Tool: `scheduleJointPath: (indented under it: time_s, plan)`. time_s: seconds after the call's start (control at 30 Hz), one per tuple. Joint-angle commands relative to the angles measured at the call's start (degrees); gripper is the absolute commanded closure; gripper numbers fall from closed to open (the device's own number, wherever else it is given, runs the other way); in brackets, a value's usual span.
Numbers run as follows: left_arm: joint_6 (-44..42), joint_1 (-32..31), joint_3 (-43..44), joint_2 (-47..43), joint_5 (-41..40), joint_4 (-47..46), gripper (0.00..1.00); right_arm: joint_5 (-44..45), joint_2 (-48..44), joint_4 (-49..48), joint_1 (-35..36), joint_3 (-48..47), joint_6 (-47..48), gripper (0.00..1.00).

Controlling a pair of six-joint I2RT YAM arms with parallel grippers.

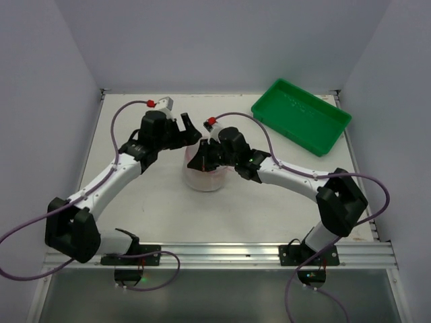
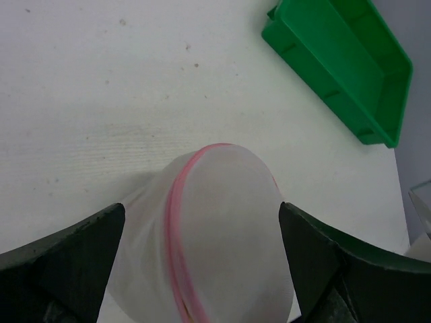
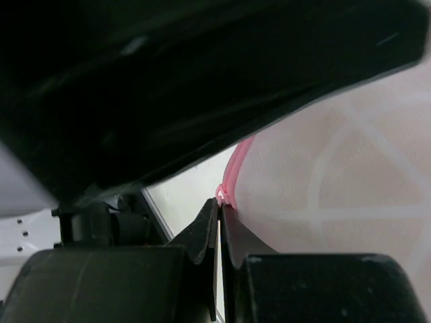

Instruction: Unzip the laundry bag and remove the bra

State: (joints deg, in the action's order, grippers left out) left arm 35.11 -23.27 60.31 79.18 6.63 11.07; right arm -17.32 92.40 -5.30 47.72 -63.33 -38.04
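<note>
I judge the task barely begun: bag [image 1: 204, 176], central on table [image 1: 168, 215], looks zipped, bra not out; left gripper [image 2: 202, 207] jaws stand apart astride it, right gripper [image 3: 219, 215] jaws pinch its pink zip [image 3: 232, 171].

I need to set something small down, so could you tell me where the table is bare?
The widest bare patch of table lies between the bag and the near rail. A smaller strip runs along the far edge, beside the green tray. Around the bag it is crowded with both sets of jaws.
</note>
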Motion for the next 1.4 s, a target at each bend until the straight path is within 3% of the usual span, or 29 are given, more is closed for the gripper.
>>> scheduleJointPath:
  time_s: [0.0, 0.2, 0.3, 0.4, 0.43, 0.5, 0.53, 0.73, 0.93, 1.2, 1.23, 1.3, 1.33, 1.37]
  plan:
    - [5.1, 0.4, -4.4, -8.1, -9.3, 4.2, 0.0, 1.7, 1.4, -4.3, 0.4, -4.6, -2.5, 1.0]
    - [9.2, 0.4, -10.0, -10.0, -1.5, 2.1, 0.13, 2.1, 3.0, -3.8, 0.7, -5.4, -1.3, 1.0]
    - [9.9, 0.3, -10.5, -8.3, 2.0, 1.5, 0.27, 2.2, 3.2, -4.0, 0.8, -4.6, -1.6, 1.0]
    - [9.6, 0.3, -10.8, -7.5, 2.2, 0.9, 0.57, 2.2, 2.4, -4.1, 0.8, -3.2, -1.6, 1.0]
    - [9.4, 0.3, -10.9, -7.5, 2.2, 0.6, 0.8, 2.6, 2.0, -3.9, 0.8, -2.0, -1.5, 1.0]
    - [8.7, 0.3, -10.8, -7.5, 1.5, 0.4, 0.99, 2.9, -0.2, -3.1, 0.8, -0.6, -0.5, 1.0]
    - [8.3, 0.3, -10.7, -7.5, 0.5, 0.7, 1.0, 3.7, -1.2, -1.6, 0.8, 1.3, 1.2, 1.0]
    - [7.3, 0.4, -10.7, -7.5, 0.0, 0.5, 1.0, 9.0, -11.3, 3.4, 0.3, 13.4, 9.0, 1.0]
    - [6.9, 0.5, -13.5, -9.0, 1.4, -0.1, 1.0, 9.6, -14.4, 4.4, -4.6, 23.0, 10.3, 1.0]
    - [13.3, -0.3, -27.2, -18.5, 2.5, -7.1, 0.99, 6.1, -12.5, 6.2, -6.9, 17.7, 13.9, 0.99]
    - [14.4, -0.8, -30.6, -20.0, 2.1, -8.0, 0.85, 6.1, -12.2, 7.7, -6.9, 16.1, 14.3, 0.98]
    - [16.5, -1.2, -33.4, -23.4, 1.2, -9.5, 0.67, 6.9, -12.3, 9.1, -6.9, 14.6, 16.0, 0.89]
    - [16.7, -1.3, -35.1, -27.0, 0.1, -9.6, 0.46, 7.1, -12.6, 10.7, -6.8, 13.2, 16.6, 0.84]
    - [16.4, -1.3, -35.5, -28.8, -0.5, -9.2, 0.34, 7.3, -13.1, 11.7, -6.8, 12.7, 17.2, 0.76]
